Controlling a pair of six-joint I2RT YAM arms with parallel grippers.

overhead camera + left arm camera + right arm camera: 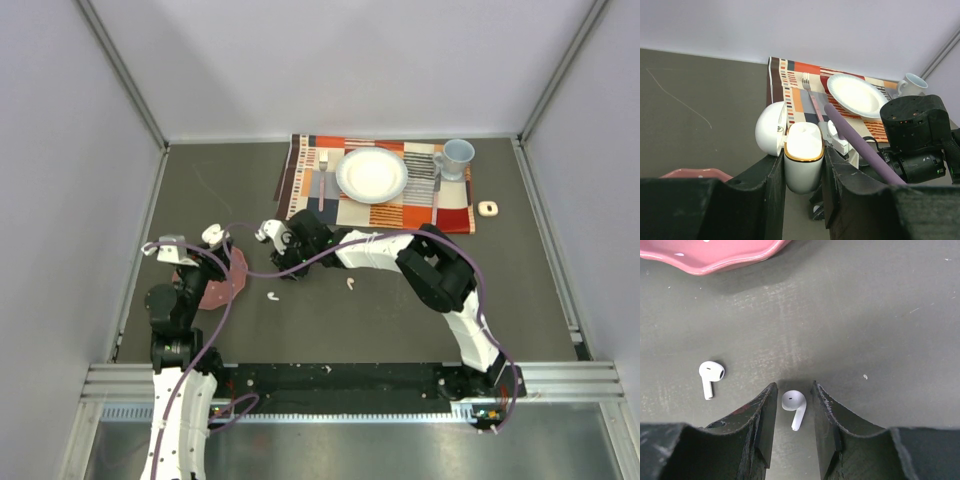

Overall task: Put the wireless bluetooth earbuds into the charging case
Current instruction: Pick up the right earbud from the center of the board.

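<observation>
The left end effector (802, 167) is pinched on the charging case (803, 150). Its two dark fingers press against the sides of the white body, which stands upright with a gold rim around its open mouth. The rounded lid (770, 128) hangs open on the side away from the right arm. In the top view the case is held at the left of the surface (400, 320), by the far edge of a wavy pink dish (228, 282).

The right end effector (793, 386) is down at the surface just beside the dish, jaws spread a little. One jaw stands on each side of a white earbud (793, 407), which lies flat with its stem pointing toward the wrist camera. A thin gap shows between this earbud and each finger, so it is straddled, not gripped. A second earbud (710, 376) lies near it on the bare surface, outside the jaws, stem also toward the camera. A third earbud (350, 284) lies well apart from both, close to the right forearm in the top view.

A purple cable (860, 145) runs past the case. At the far side of the surface a striped placemat (400, 215) carries a white plate (372, 175), a fork (322, 175) and a pale mug (457, 157)
</observation>
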